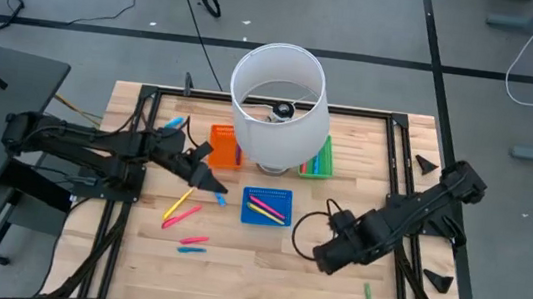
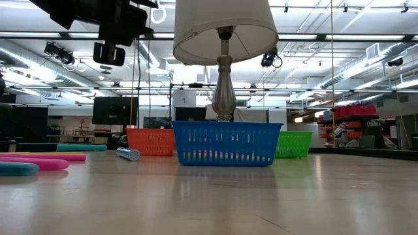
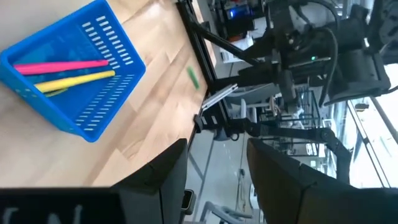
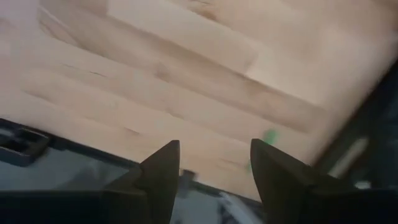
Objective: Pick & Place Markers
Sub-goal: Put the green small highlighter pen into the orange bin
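Near table's (image 1: 264, 260) front right, right gripper (image 4: 214, 165) spread, empty; green marker (image 1: 367, 298) lone beside it. Left gripper (image 3: 214, 165) spread, empty, near blue tray (image 1: 267, 207); low view hides both.

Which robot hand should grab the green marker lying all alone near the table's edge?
Probably the right hand. It hangs open and empty close to the green marker. The left hand is far across the table, near the blue tray.

A wooden table (image 1: 264, 260) carries a lamp (image 1: 277, 105), orange (image 1: 223, 146), green (image 1: 320, 160) and blue (image 1: 268, 207) trays, and loose markers (image 1: 187, 229), one green marker (image 1: 367, 297) lying well apart.
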Motion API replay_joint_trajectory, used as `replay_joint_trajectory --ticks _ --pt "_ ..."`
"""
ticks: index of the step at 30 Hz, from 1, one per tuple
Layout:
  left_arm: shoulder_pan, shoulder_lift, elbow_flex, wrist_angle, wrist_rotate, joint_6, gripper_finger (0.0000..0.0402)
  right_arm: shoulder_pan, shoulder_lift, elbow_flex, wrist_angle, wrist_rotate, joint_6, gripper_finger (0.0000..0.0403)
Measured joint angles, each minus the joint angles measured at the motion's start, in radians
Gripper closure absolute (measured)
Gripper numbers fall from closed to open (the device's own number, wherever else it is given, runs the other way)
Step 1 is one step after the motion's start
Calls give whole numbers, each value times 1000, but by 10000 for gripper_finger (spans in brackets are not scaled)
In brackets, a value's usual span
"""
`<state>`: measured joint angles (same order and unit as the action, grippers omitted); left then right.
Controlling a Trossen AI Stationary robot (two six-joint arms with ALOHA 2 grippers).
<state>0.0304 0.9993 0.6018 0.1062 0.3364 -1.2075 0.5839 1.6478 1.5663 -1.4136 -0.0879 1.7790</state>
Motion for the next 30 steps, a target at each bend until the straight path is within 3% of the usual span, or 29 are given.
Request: replay_joint_trajectory --ticks 9,17,30 --pt "-24 0 0 -2 -2 10 228 66 2 -231 399 -9 156 204" --pt "-24 0 0 -7 -2 14 228 158 2 -436 612 -123 309 204" --pt "-23 0 0 -8 -38 16 228 270 -30 -632 776 -219 430 204"
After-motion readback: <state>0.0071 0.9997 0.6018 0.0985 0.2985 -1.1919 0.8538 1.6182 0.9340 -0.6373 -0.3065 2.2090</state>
